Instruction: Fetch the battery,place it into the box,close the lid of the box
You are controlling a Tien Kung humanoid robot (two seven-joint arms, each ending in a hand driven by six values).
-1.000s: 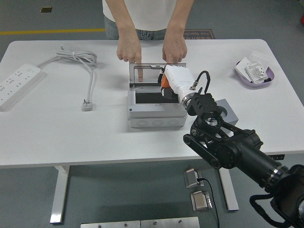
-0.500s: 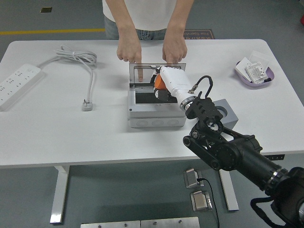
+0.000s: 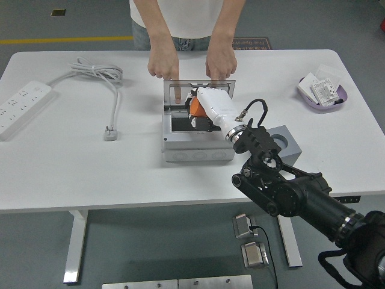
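Observation:
A grey box (image 3: 195,150) stands at the table's middle, its lid (image 3: 179,90) raised upright at the far side. A person's two hands (image 3: 163,63) (image 3: 221,63) are at the lid's top edge. My right hand (image 3: 198,112), white-shelled on a black arm, reaches from the lower right over the box's open interior. It is shut on the orange battery (image 3: 195,106), which shows at the hand's left side above the dark opening. Whether the battery touches the box's inside is hidden. My left arm is out of view.
A grey square block (image 3: 284,142) with a round hole sits just right of the box, beside my forearm. A purple tray (image 3: 325,95) of white cards lies far right. A white power strip (image 3: 21,105), its coiled cable (image 3: 99,72) and plug (image 3: 110,133) lie at the left.
My right hand has moved left and slightly farther over the box opening, carrying the orange battery. The person's hands and the lid have stayed where they were.

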